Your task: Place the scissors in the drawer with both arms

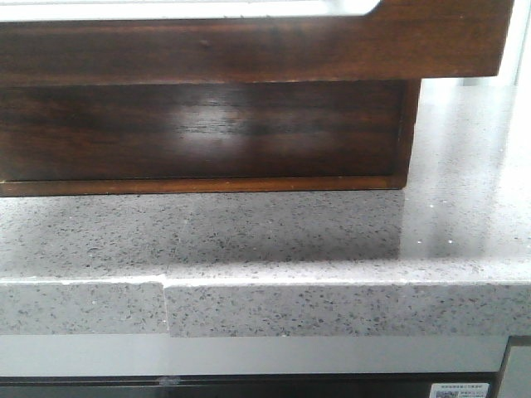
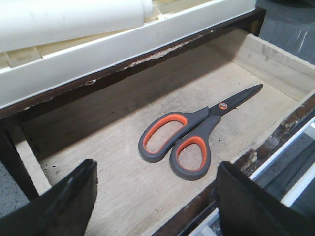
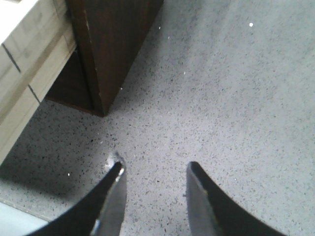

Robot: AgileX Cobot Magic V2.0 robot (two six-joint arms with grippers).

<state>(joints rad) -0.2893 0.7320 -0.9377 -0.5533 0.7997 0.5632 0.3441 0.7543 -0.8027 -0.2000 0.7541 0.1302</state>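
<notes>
Jaws on both grippers spread wide, holding nothing; scissors (image 2: 197, 135) lie flat inside drawer (image 2: 123, 162).

A grey speckled stone countertop (image 1: 274, 240) fills the lower half of the front view, its front edge showing a vertical seam left of centre. Under that edge runs a pale grey band (image 1: 249, 355), and a small white label with dark print (image 1: 459, 390) sits at the bottom right corner. In the left wrist view, a cream plastic tray-like frame (image 2: 123, 42) crosses the upper left, with a white cylindrical piece (image 2: 69, 19) lying on it. In the right wrist view the same speckled surface covers most of the frame, and a dark brown wooden cabinet corner (image 3: 110, 46) stands on it at the upper left.
</notes>
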